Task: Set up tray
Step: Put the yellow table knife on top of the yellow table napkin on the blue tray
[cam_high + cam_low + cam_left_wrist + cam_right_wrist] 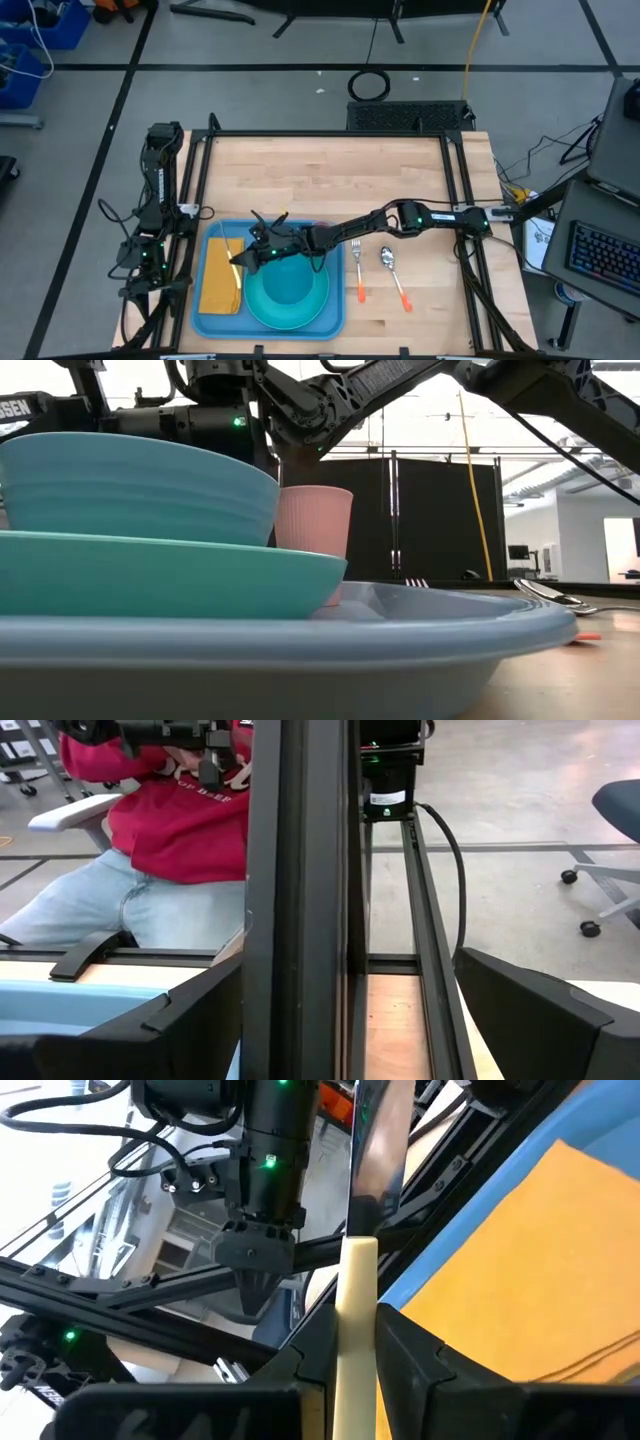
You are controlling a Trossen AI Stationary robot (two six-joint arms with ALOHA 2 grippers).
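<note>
The light-blue tray (330,318) lies at the table's near left. On it are a yellow napkin (221,277), a teal plate (170,575) bearing a blue bowl (130,485), and a pink cup (315,520) behind them. My right gripper (248,256) reaches in from the table's right, above the napkin's right edge, shut on a knife (357,1310) with a cream handle and a metal blade. My left gripper (345,1020) waits open beside the frame at the table's left edge (150,280). My right gripper pinches the knife's cream handle (357,1330) between its two fingers, coming in about level from the table's right. The metal blade (375,1160) sticks out past the fingertips, toward the tray's far rim. The knife hangs over the napkin (530,1270); whether it touches it, I cannot tell.
A fork (356,270) and a spoon (393,275), both with orange handle ends, lie on the bare wood right of the tray. The table's far half is bare wood. A seated person in a red top (180,820) is beyond the table's edge.
</note>
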